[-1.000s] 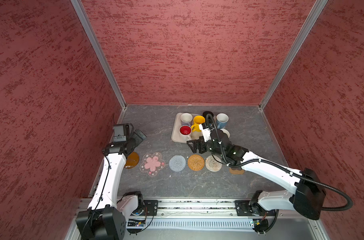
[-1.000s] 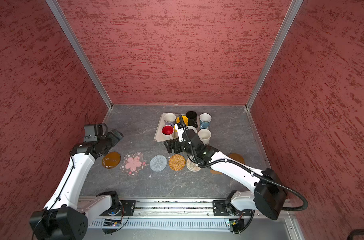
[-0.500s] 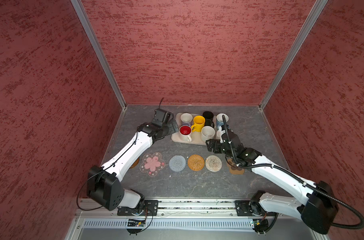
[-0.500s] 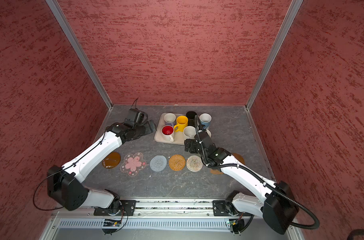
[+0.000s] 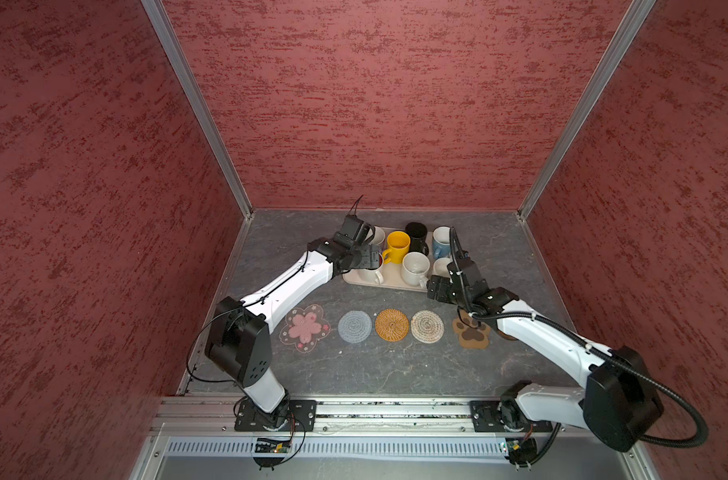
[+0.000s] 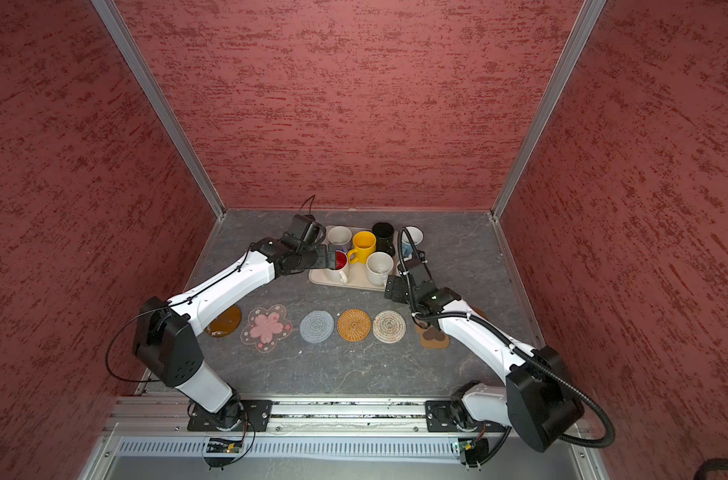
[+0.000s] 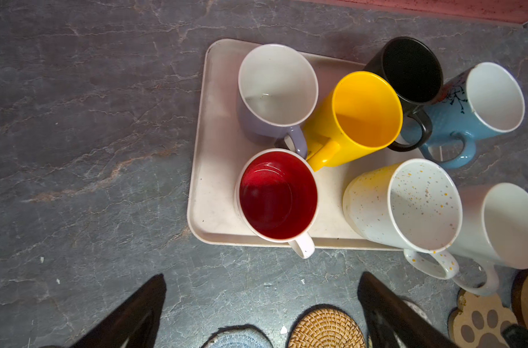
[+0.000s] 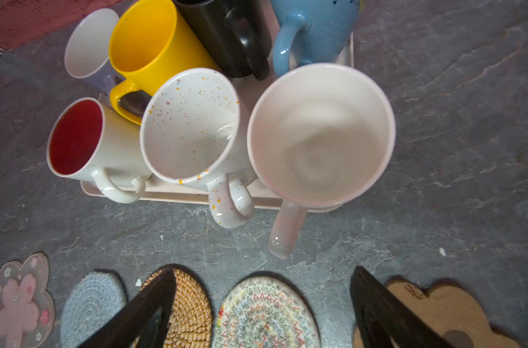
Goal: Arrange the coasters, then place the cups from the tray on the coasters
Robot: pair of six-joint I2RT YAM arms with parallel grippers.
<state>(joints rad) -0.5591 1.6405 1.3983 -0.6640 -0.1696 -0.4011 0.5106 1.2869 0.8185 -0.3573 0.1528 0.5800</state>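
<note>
Rough red walls (image 5: 395,104) close in a grey, stone-look worktop (image 5: 395,374). The tray (image 7: 214,180) lies at the middle of the worktop's far edge, and all seven cups stand upright on it. The red-lined cup (image 7: 278,195) is at its left near corner, with the speckled cup (image 7: 422,205) and the plain white cup (image 8: 320,132) beside it along the near rim. The pale cup (image 7: 278,84), yellow cup (image 7: 365,111), black cup (image 7: 412,69) and blue cup (image 7: 495,96) run along the far rim.

The coasters lie in a row between the tray and the worktop's near edge: brown disc (image 6: 224,322), pink flower (image 5: 306,328), grey round (image 5: 355,326), orange round (image 5: 392,324), beige round (image 5: 427,326), paw (image 5: 471,332), another brown disc.

My left hand (image 5: 372,259) hangs over the tray's left end by the red-lined cup, fingers spread wide, holding nothing. My right hand (image 5: 437,289) hangs just off the tray's right near corner, fingers spread too, and it is empty.
</note>
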